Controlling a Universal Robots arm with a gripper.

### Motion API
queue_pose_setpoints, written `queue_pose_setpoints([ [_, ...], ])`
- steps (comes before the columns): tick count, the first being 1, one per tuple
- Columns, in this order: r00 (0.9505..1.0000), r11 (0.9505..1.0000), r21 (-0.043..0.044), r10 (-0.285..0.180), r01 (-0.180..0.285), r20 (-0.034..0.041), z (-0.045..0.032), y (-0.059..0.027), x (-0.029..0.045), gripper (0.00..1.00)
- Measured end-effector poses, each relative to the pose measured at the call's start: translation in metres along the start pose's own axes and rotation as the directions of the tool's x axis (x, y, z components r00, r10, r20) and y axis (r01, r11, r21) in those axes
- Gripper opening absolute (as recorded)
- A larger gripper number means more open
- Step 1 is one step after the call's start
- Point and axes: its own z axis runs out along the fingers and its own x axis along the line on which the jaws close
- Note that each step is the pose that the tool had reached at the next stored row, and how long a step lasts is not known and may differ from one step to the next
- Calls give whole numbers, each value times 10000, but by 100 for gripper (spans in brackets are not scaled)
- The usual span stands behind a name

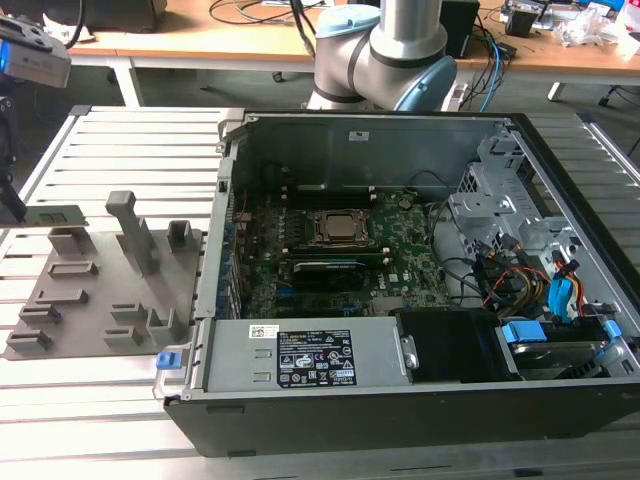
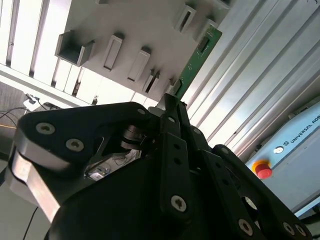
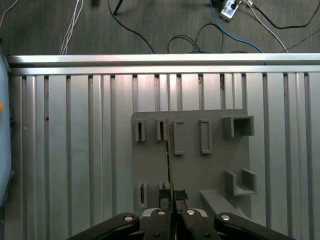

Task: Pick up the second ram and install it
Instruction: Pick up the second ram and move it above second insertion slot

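Note:
The second ram point(image 1: 52, 215) is a thin green stick held level just above the back end of the grey holder tray point(image 1: 100, 290), at the exterior view's left. My gripper point(image 1: 14, 205) is shut on one end of it. In the second wrist view the green stick point(image 2: 199, 59) reaches out from between the black fingers point(image 2: 172, 112) over the tray point(image 2: 135, 25). In the first wrist view the ram point(image 3: 169, 160) appears edge-on, clamped at my gripper point(image 3: 173, 198) above the tray's slots point(image 3: 190, 165).
The open computer case point(image 1: 560, 420) lies at the exterior view's right, with the CPU socket point(image 1: 340, 228) and long black memory slots point(image 1: 325, 187) on its motherboard. The arm's base point(image 1: 385, 55) stands behind the case. Everything rests on a ribbed aluminium table point(image 1: 140, 140).

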Motion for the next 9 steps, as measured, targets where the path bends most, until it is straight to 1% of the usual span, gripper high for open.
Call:
queue_pose_setpoints([
  [3, 10000, 10000, 0, 0, 0, 0, -75, 3, -1, 14],
  [5, 10000, 10000, -1, 0, 0, 0, -103, 4, -2, 14],
  [6, 10000, 10000, 0, 0, 0, 0, -160, 6, -2, 14],
  [8, 10000, 10000, 0, 0, 0, 0, -229, 9, -3, 14],
  [9, 10000, 10000, 0, 0, 0, 0, -279, 11, -5, 14],
])
